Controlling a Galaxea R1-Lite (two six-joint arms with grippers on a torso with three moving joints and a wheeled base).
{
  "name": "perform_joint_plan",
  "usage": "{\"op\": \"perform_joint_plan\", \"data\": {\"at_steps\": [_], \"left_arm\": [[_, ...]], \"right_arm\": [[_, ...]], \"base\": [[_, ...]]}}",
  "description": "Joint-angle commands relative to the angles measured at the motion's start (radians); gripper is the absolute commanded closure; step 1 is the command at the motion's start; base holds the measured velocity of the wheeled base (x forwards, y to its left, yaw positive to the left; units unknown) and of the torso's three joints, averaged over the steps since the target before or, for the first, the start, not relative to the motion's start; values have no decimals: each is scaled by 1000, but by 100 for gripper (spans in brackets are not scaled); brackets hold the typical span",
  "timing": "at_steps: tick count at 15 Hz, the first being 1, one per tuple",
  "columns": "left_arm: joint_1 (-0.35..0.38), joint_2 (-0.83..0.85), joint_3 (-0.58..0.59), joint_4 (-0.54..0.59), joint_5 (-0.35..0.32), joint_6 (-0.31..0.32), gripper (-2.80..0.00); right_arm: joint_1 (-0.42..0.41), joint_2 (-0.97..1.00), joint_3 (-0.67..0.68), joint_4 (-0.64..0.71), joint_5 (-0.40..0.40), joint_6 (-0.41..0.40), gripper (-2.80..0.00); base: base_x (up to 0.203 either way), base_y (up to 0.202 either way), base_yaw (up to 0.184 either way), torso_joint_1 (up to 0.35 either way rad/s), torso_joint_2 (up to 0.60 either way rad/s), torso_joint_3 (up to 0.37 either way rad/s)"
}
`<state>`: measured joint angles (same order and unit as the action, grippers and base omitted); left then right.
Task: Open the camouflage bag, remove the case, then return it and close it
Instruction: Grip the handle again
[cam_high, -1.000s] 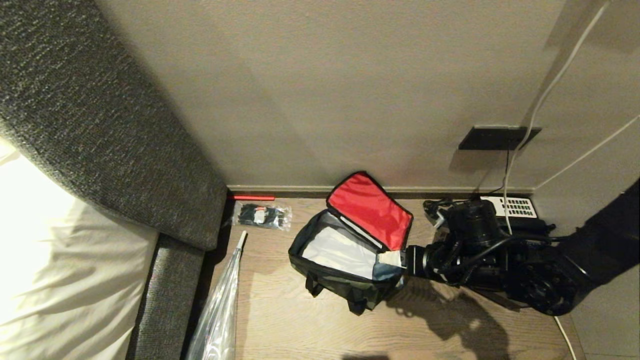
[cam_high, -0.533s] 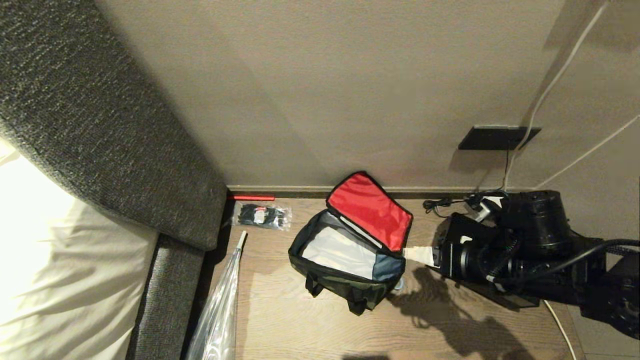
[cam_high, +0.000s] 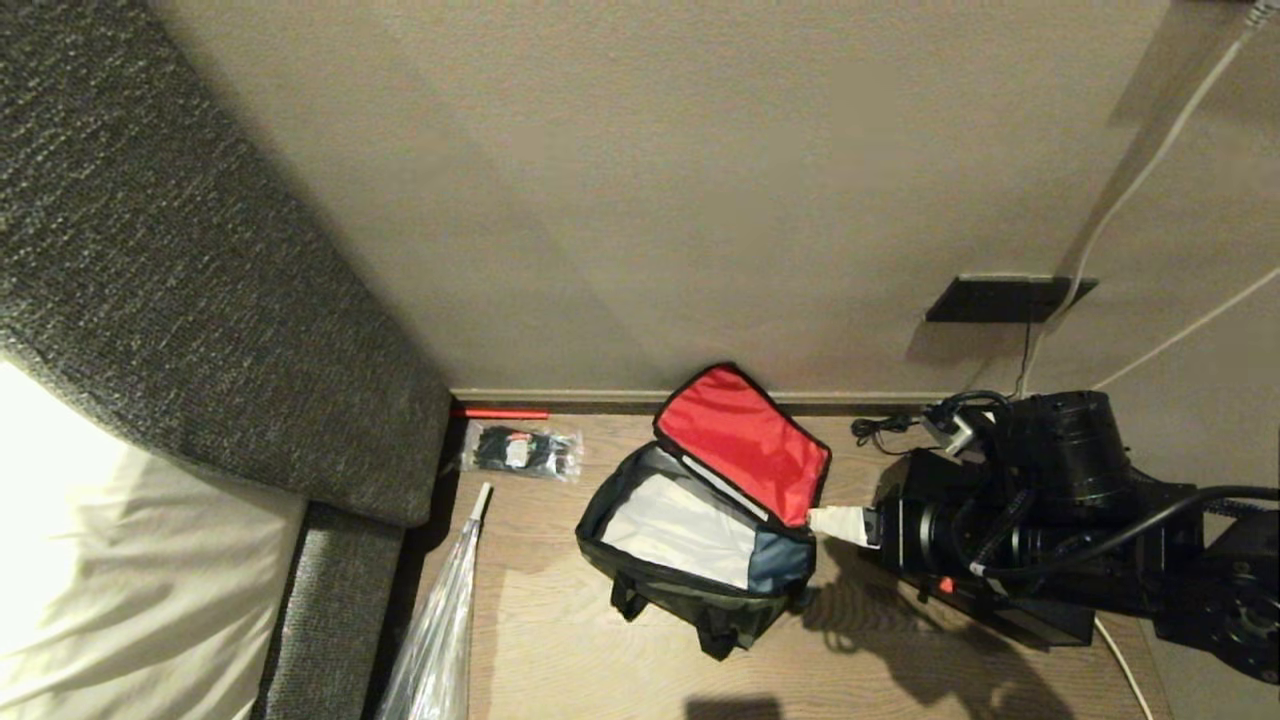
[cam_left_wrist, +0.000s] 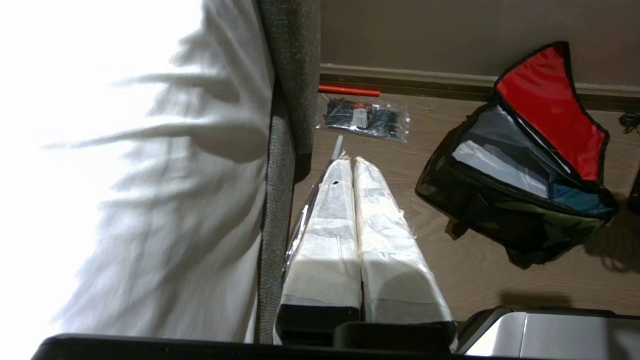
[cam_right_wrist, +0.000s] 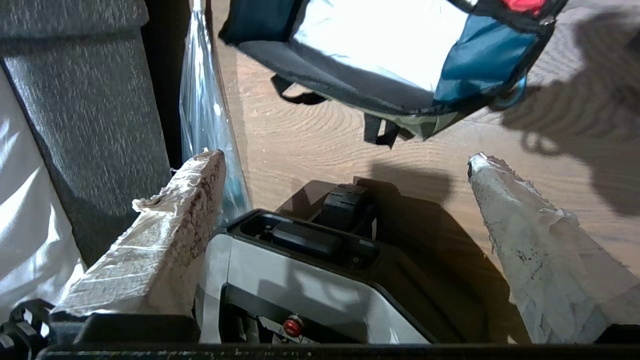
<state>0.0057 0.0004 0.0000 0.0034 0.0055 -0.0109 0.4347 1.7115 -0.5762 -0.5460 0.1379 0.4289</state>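
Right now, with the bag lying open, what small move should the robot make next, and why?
Probably lower the right gripper toward the flat black case that seems to lie beneath its arm. The camouflage bag is open with only pale lining showing, so the case looks already out, and the right gripper hangs open, empty, beside the bag. The left gripper is parked.

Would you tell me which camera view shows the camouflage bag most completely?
The head view: the whole camouflage bag appears, red lid raised, interior exposed. The left wrist view also shows it whole, but from the side; the right wrist view crops it to one end.
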Motion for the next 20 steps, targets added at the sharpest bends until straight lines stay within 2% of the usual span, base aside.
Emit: {"op": "perform_joint_plan", "data": {"at_steps": [1,7,10,20], "left_arm": [[-1,-2,3,0,1,0,0],[-1,-2,2,0,1,5,0],[-1,-2,2,-2,1,8,0],[-1,-2,2,0,1,8,0]], "right_arm": [[1,8,-3,-2,0,3,-280],[0,35,-13,-7,0,1,-280],[-2,78,-51,-6,-2,4,-280],[-2,91,-51,-1,-11,25,-280]], "base": [[0,0,0,0,0,0],[0,0,0,1,0,-33],[0,0,0,0,0,-176],[0,0,0,2,4,-196]]}}
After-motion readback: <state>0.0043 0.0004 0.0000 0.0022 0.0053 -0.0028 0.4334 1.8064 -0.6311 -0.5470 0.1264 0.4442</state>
